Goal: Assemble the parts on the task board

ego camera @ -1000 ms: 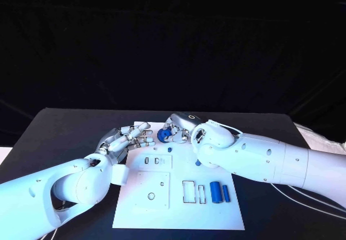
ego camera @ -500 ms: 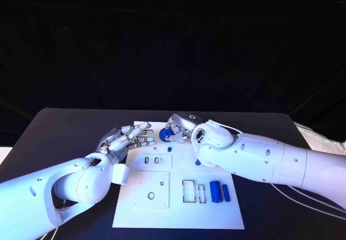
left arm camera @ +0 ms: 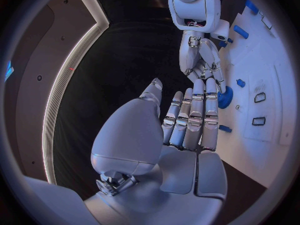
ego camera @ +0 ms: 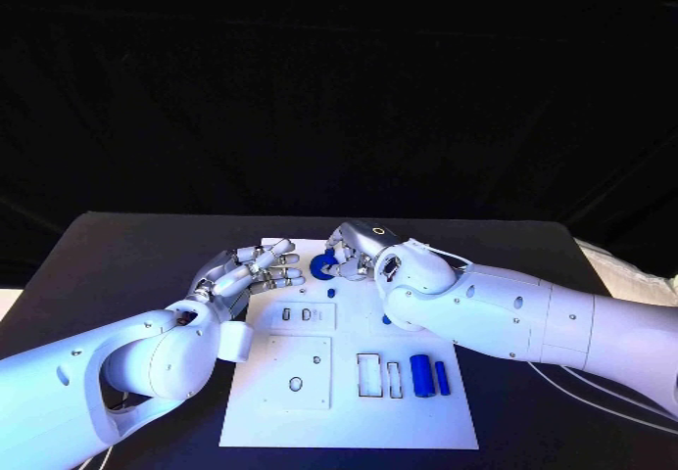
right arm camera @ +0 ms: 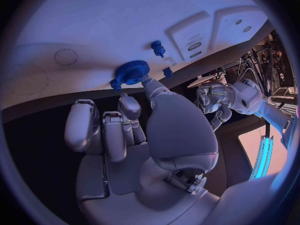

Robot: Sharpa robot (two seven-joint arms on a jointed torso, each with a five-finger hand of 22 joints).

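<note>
The white task board lies in the middle of the table. A blue gear lies flat at the board's far edge. My right hand hovers just to the right of it; its thumb tip touches the gear's rim and its other fingers stay off it. My left hand is stretched out empty beside the gear, above the board's far left corner. A small blue peg stands close to the gear.
Two blue cylinders lie side by side at the board's near right, next to narrow rectangular slots. Another small blue piece sits under my right forearm. A raised square plate with holes takes the board's near left.
The right hand's fingers have eased back from the gear, which now shows as a full ring flat on the board. The left hand has hardly moved.
</note>
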